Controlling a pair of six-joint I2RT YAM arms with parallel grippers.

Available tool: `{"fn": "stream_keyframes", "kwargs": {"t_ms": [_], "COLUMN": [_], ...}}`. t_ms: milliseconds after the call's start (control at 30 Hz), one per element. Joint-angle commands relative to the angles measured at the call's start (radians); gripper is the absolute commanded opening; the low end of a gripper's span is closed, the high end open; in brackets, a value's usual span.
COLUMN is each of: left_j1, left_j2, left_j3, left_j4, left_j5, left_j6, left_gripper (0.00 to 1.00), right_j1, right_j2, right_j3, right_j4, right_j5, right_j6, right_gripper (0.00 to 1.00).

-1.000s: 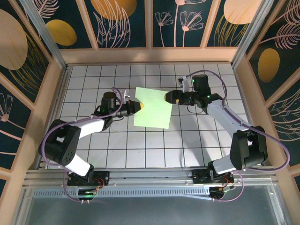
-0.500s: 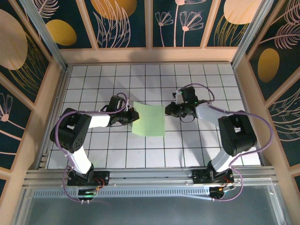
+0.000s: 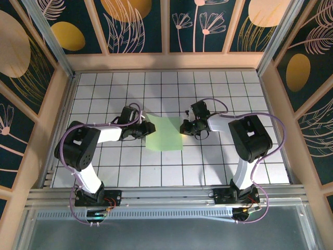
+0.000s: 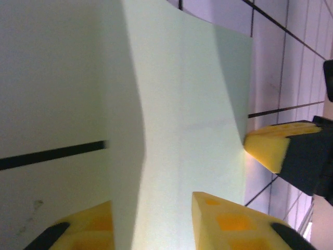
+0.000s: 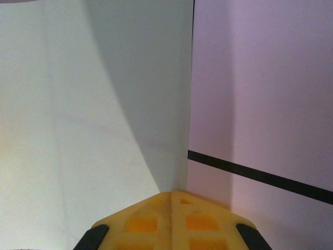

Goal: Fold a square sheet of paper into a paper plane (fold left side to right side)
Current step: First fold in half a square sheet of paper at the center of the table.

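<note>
The sheet of paper [image 3: 164,134] is lying unfolded near the middle of the gridded desk [image 3: 208,161], a plain pale green square with no fold showing. The left end effector [image 3: 147,129] is sitting at the sheet's 9 o'clock edge. In the left wrist view its yellow fingers [image 4: 229,224] are standing partly apart with the paper's edge running between them, so they are not clamping it. The right end effector [image 3: 183,127] is sitting at the 3 o'clock edge. In the right wrist view its pads [image 5: 156,221] are pressing fully together and pinching the sheet where its edge runs into their tips. The paper beside each end effector is bowing slightly off the desk.
</note>
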Motion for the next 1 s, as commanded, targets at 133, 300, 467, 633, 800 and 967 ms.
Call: {"fn": "stream_keyframes", "kwargs": {"t_ms": [133, 300, 467, 633, 800, 967], "left_j1": [-0.049, -0.094, -0.124, -0.149, -0.156, -0.162], "left_j2": [-0.065, -0.028, 0.063, 0.112, 0.132, 0.144], "left_j3": [0.048, 0.09, 0.139, 0.171, 0.181, 0.187], "left_j4": [0.034, 0.09, 0.106, 0.111, 0.091, 0.053], "left_j5": [0.081, 0.102, 0.103, 0.09, 0.05, 0.022], "left_j6": [-0.052, -0.091, -0.099, -0.101, -0.094, -0.077], "left_gripper": [0.51, 0.59, 0.65, 0.65, 0.5, 0.25], "right_j1": [0.013, 0.019, 0.027, 0.027, 0.024, 0.01], "right_j2": [0.044, 0.053, 0.044, 0.017, -0.019, -0.073], "right_j3": [0.001, 0.005, -0.007, -0.036, -0.05, -0.052], "right_j4": [-0.04, -0.036, -0.01, 0.031, 0.067, 0.09], "right_j5": [0.089, 0.09, 0.064, 0.026, 0.0, -0.025], "right_j6": [-0.04, -0.041, -0.028, -0.011, 0.008, 0.025], "right_gripper": [0.02, 0.02, 0.02, 0.02, 0.02, 0.02]}}
